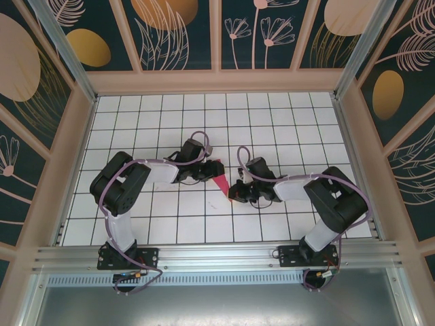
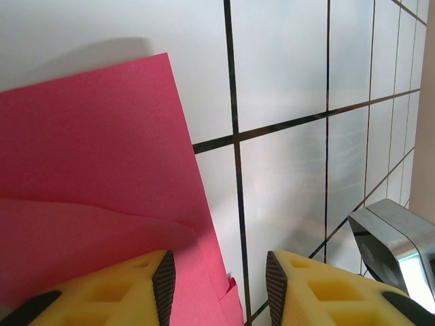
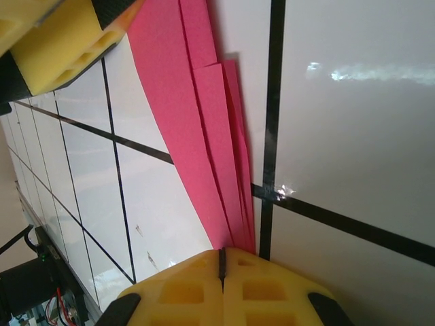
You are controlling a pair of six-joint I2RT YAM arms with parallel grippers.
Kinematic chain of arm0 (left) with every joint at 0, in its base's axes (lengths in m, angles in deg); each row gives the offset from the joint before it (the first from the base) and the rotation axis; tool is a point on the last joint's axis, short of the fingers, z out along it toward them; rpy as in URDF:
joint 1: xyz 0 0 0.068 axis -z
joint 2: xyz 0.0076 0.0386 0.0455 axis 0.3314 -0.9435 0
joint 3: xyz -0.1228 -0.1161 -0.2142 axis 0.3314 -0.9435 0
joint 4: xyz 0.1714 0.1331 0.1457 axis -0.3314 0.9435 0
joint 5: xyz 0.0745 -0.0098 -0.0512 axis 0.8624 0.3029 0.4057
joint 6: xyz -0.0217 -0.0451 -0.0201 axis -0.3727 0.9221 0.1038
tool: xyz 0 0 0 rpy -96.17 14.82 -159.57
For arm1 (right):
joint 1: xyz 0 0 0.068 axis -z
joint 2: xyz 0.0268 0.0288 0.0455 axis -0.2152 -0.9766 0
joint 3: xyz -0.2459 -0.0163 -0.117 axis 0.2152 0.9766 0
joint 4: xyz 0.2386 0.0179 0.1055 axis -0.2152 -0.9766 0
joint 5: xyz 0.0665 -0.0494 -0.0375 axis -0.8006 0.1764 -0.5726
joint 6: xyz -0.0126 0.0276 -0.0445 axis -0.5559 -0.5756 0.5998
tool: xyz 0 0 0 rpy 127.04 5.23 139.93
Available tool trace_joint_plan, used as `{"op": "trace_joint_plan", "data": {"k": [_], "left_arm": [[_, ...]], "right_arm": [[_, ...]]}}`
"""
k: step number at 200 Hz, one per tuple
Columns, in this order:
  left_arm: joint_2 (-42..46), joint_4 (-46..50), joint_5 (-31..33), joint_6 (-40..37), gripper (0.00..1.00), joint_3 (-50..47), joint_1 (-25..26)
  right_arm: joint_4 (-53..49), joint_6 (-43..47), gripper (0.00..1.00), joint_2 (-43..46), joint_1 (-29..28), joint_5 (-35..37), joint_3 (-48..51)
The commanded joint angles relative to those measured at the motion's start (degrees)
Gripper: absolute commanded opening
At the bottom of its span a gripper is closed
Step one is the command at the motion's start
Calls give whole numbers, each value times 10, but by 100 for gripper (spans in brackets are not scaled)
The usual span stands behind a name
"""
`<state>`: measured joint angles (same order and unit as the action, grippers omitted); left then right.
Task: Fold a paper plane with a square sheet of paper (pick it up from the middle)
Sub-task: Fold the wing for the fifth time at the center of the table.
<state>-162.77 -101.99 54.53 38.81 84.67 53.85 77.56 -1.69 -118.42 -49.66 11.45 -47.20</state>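
The magenta-pink paper plane [image 1: 221,182] is a narrow folded strip with several layers, lying between the two grippers at mid-table. My right gripper [image 1: 238,192] is shut on its narrow lower end. In the right wrist view the layers [image 3: 204,136] fan out from the closed fingertips [image 3: 221,261]. My left gripper [image 1: 207,170] is at the wider upper end, open. In the left wrist view one yellow finger [image 2: 115,288] is over the paper [image 2: 95,170] and the other [image 2: 319,288] is over bare table, so the jaws [image 2: 219,278] straddle the paper's edge.
The white tiled table [image 1: 306,129] with black grid lines is walled by wooden panels [image 1: 217,81] on three sides. An aluminium rail [image 1: 217,257] runs along the near edge. A silver metal part [image 2: 394,244] sits close to the left gripper's right.
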Motion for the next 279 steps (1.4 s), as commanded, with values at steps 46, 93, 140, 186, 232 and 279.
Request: {"op": "trace_joint_plan", "data": {"k": [46,93,140,186,232,279], "left_arm": [[-31,43,30,-16,43,-2,1],[-30,44,27,-18,43,-2,2],[-27,47,22,-21,43,0,1],[-23,43,18,-18,43,-1,1],[-23,41,13,-18,43,6,2],[-7,51,14,-29,46,15,2]], "right_arm": [[-98,17,3,11,-11,-6,33],[-183,31,3,24,-13,64,2],[-152,28,3,92,-8,6,-42],[-71,-1,3,30,-6,-18,-96],[-25,-2,2,-71,9,-17,-116],[-27,8,0,-112,18,7,-75]]}}
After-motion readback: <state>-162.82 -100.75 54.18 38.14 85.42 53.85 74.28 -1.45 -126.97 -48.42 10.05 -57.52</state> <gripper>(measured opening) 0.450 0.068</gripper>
